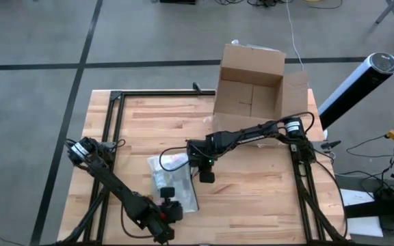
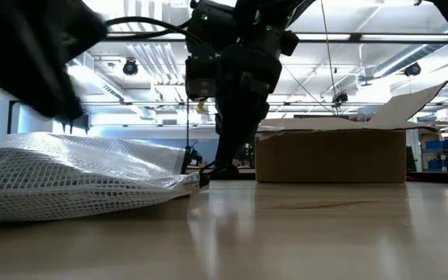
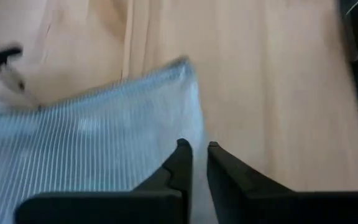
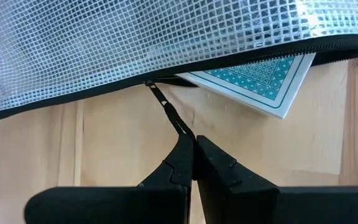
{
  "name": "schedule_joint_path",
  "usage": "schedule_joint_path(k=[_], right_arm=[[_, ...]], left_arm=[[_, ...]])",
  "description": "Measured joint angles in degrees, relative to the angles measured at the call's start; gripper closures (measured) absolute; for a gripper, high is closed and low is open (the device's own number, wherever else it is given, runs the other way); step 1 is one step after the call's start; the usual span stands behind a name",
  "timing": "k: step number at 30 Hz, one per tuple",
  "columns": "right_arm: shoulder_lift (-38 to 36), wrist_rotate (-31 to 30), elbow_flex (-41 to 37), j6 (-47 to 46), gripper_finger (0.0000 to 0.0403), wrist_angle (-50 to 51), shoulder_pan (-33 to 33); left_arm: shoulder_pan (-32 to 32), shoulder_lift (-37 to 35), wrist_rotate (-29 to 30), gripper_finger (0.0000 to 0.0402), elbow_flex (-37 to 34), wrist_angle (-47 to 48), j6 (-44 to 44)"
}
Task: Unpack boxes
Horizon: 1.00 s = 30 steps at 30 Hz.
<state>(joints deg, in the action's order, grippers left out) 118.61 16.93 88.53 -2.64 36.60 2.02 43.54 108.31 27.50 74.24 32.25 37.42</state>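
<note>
Mesh zip pouch [image 4: 166, 43] mid-table; brown corrugated box [image 1: 252, 85] open at far edge.
R gripper [image 4: 191, 146] pinched shut on zipper pull [image 4: 169, 112]; L gripper [image 3: 194, 149] slightly parted at pouch's edge, grip unclear; patterned card [image 4: 263, 81] half hidden.

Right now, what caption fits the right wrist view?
Right gripper shut on the zipper pull of a mesh pouch, a teal patterned card peeking out.

brown cardboard box [image 1: 250, 87], white grid-mesh pouch [image 4: 135, 43], teal diamond-patterned card [image 4: 260, 78], pale wood table [image 1: 252, 198]
</note>
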Motion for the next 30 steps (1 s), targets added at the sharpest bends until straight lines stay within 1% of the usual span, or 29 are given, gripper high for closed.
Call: schedule_joint_path(k=[3,6,13,15,17,19,21,26,30], right_arm=[[0.0,1.1,0.0,0.4,0.0403,0.0,-0.1],[0.0,1.5,0.0,0.7,0.0403,0.0,-0.1],[0.0,2.0,0.0,2.2,0.0403,0.0,-0.6],[0.0,2.9,0.0,2.3,0.0403,0.0,-0.8],[0.0,3.2,0.0,2.5,0.0403,0.1,-1.1],[0.0,4.1,0.0,2.7,0.0403,0.1,-1.3],[0.0,4.5,0.0,2.8,0.0403,0.1,-1.4],[0.0,5.1,0.0,3.5,0.0403,0.2,-1.7],[0.0,5.7,0.0,3.5,0.0403,0.3,-1.7]], left_arm=[[-1.1,0.0,0.0,0.0332,0.0,-5.3,-4.4],[-2.3,0.0,-1.2,0.0277,0.0,-9.0,-6.7],[-5.6,2.1,-3.1,0.0135,0.0,-9.8,-7.4],[-6.6,3.1,-4.5,0.0103,0.0,-11.1,-7.8],[-7.3,4.3,-5.2,0.0081,0.0,-12.9,-9.0],[-7.8,5.4,-5.4,0.007,0.1,-12.9,-9.7],[-8.0,6.5,-5.2,0.0068,0.3,-12.1,-10.1],[-8.5,9.0,-4.1,0.0085,0.7,-7.4,-9.9],[-9.0,10.2,-0.5,0.0089,0.8,-2.6,-7.7]])
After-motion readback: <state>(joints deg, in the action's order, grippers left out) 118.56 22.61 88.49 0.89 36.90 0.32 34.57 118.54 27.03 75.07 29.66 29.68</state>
